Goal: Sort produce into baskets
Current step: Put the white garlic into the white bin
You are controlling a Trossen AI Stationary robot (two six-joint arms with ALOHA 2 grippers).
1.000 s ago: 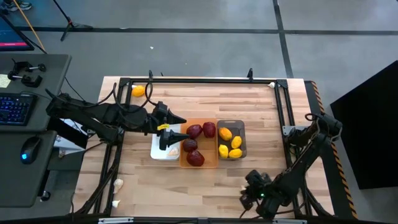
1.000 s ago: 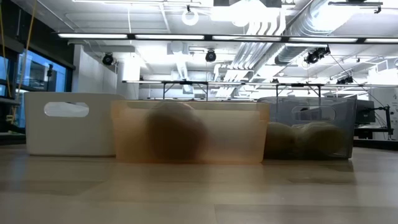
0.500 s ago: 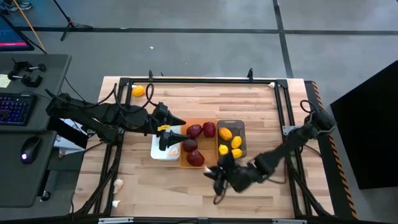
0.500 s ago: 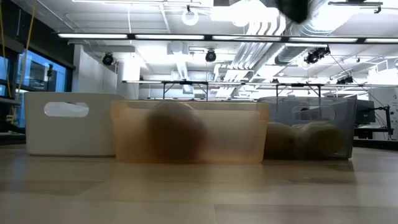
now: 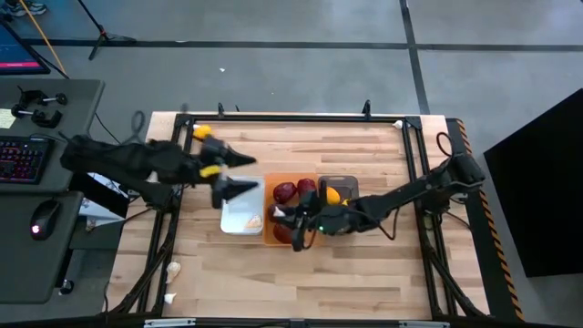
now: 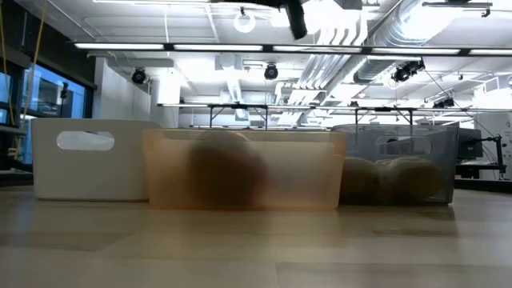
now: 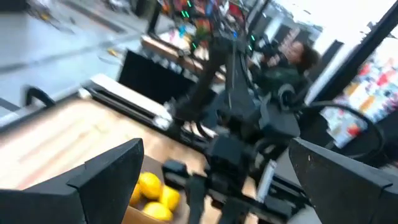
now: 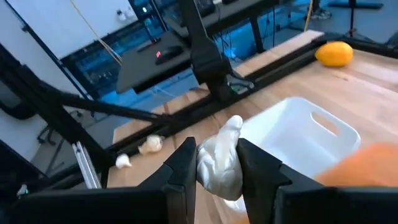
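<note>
Three baskets stand side by side mid-table: white (image 5: 239, 219), orange (image 5: 290, 239) holding dark red produce (image 5: 285, 192), and grey (image 5: 350, 187) holding yellow lemons (image 5: 332, 195). My right gripper (image 5: 278, 217) hovers over the orange basket, shut on a whitish garlic bulb (image 8: 217, 160). Open and holding nothing, my left gripper (image 5: 255, 175) hangs above the white basket's far edge. One lemon (image 5: 201, 133) lies at the table's far left corner. Two garlic bulbs (image 5: 173, 268) lie by the near left edge. My right gripper pinches the garlic bulb's two sides (image 8: 202, 163) between its two fingers (image 8: 258, 165), with the bulb's stalk end (image 8: 234, 123) sticking out past them. The fingers reach almost level from the table's right side. The bulb is lifted clear, above the orange basket.
A black frame rail (image 5: 291, 118) runs along the table's far edge and down both sides. A desk with keyboard and mouse (image 5: 36, 219) stands left of the table. In the left wrist view a person (image 7: 292, 56) shows beyond the table. Bare wood lies near the front edge (image 5: 301, 282).
My right gripper has swung from the table's near right part toward the left and far side, rising and rolling, and now hangs over the orange basket. My left gripper has drawn back from over the white basket toward the far left and risen a little, still open.
</note>
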